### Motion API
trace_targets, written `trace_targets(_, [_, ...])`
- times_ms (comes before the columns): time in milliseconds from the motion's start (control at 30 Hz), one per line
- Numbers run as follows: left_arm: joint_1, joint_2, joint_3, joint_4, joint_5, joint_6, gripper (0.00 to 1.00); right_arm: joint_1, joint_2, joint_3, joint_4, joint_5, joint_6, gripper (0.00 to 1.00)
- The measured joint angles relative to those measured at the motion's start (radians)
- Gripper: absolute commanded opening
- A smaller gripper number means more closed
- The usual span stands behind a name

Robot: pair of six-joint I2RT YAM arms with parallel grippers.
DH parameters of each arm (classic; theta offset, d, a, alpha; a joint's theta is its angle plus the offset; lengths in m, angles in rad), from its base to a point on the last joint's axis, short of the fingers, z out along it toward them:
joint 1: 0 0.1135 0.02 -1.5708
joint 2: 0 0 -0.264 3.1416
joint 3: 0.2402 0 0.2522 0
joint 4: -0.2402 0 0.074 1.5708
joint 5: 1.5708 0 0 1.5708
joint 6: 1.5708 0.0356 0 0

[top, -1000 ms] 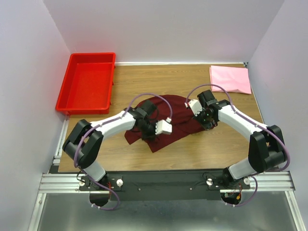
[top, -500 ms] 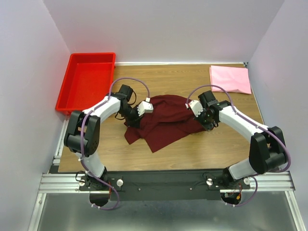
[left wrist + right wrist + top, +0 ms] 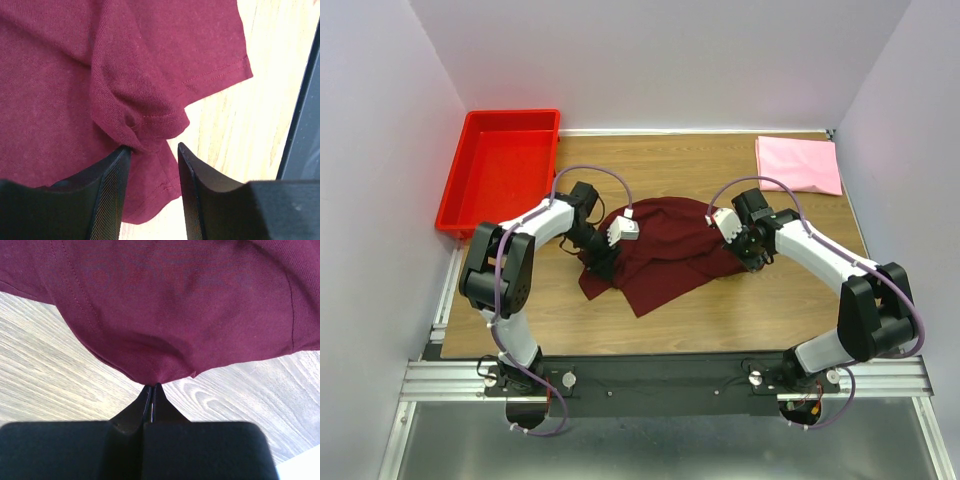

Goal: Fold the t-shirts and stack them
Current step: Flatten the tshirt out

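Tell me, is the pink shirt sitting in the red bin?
No, the pink shirt lies at far right, well apart from the red bin at far left.

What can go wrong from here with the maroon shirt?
1. The left gripper is open with a bunched fold of the maroon shirt between its jaws. Closing there may grab several layers, not one hem.
2. The right gripper pinches only a thin edge. Pulling could slip it free.

Table (image 3: 790, 290) — maroon shirt (image 3: 665, 255), pink shirt (image 3: 798, 165), bin (image 3: 505, 175)
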Motion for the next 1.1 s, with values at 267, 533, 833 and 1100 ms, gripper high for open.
trace_targets(267, [0.0,0.004,0.032,0.053,-0.001,-0.065,0.51,0.0,0.0,0.0,0.0,0.0,0.0,0.01])
trace_targets(533, [-0.01,0.036,0.08,0.097,-0.009,-0.101,0.17,-0.008,0.0,0.0,0.0,0.0,0.0,0.01])
trace_targets(833, [-0.023,0.04,0.068,0.074,-0.03,-0.09,0.0,-0.081,-0.001,0.031,-0.004,0.0,-0.02,0.01])
trace_targets(1100, [0.042,0.024,0.24,-0.008,-0.132,-0.126,0.0,-0.204,-0.016,0.18,-0.031,0.007,-0.063,0.01])
